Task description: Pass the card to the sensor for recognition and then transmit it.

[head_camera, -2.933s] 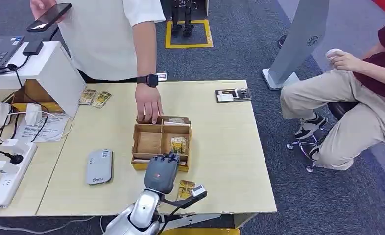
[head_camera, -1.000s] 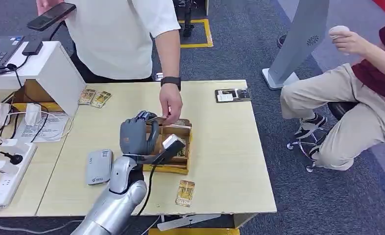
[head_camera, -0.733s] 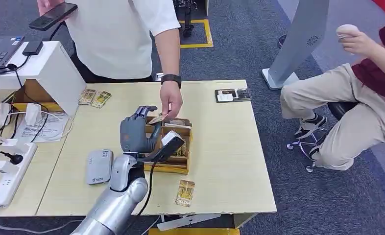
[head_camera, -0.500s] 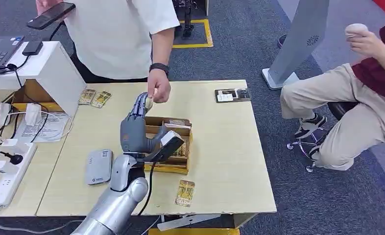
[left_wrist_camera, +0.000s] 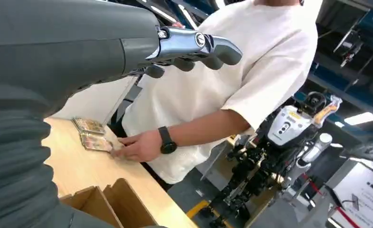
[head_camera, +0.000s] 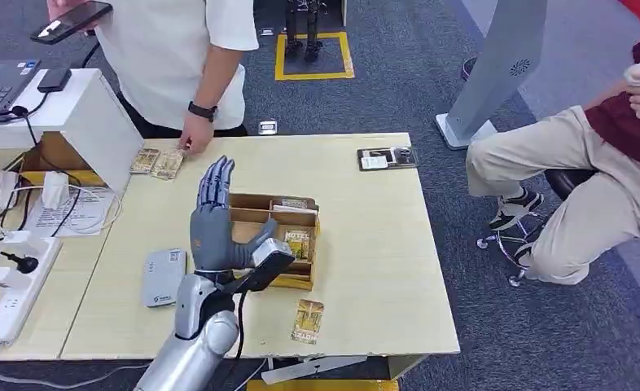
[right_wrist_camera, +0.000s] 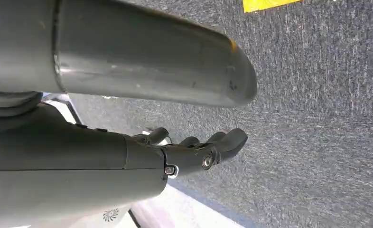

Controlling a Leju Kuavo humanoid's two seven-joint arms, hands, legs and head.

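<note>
Lying near the table's [head_camera: 431, 285] front edge, the card [head_camera: 308, 321] is seen with its long axis front-to-back. Above the cardboard box [head_camera: 269, 240], the left hand [head_camera: 213, 220] is raised, spread, empty; the right hand [right_wrist_camera: 194, 154] hangs empty.

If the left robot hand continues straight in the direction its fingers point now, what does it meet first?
Probably the person's hand, resting by the two cards at the table's far edge. The left robot hand is raised with fingers stretched out toward that side, holding nothing. Depth is unclear, so it might pass above.
</note>
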